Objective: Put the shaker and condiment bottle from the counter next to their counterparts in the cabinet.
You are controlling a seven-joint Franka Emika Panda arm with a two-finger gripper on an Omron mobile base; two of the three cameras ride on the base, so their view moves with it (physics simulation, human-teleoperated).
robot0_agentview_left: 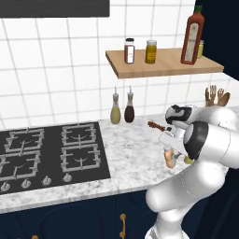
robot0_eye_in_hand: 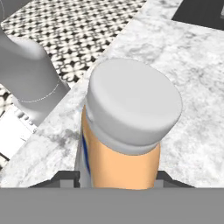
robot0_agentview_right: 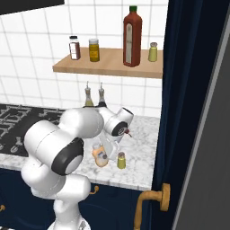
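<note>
From the hand view I look straight down on the condiment bottle (robot0_eye_in_hand: pixel 124 127): its pale cap is very close to the camera and its peach-orange body goes down between the two dark fingertips (robot0_eye_in_hand: pixel 65 177), one on each side and both against the bottle, so I say the gripper (robot0_eye_in_hand: pixel 114 178) is clamped on the condiment bottle. This view also shows the marbled counter (robot0_eye_in_hand: pixel 192 87) around and under the bottle, but I cannot tell from it if the bottle rests on the stone. In the left base view the bottle (robot0_agentview_left: pixel 170 158) stands upright under the hand, near the front edge of the counter (robot0_agentview_left: pixel 130 154), right of the black hob (robot0_agentview_left: pixel 51 151); the arm covers most of what lies behind it. The right base view gives what the left one hides: the small yellow-green shaker (robot0_agentview_right: pixel 121 160) stands on the counter just beside the bottle (robot0_agentview_right: pixel 99 157), apart from it. Both base views show the shelf (robot0_agentview_right: pixel 108 65) on the tiled wall, with the tall red-brown bottle (robot0_agentview_right: pixel 132 36) and the twin shaker (robot0_agentview_right: pixel 153 52) beside it, and two small jars (robot0_agentview_right: pixel 93 50) further left.
</note>
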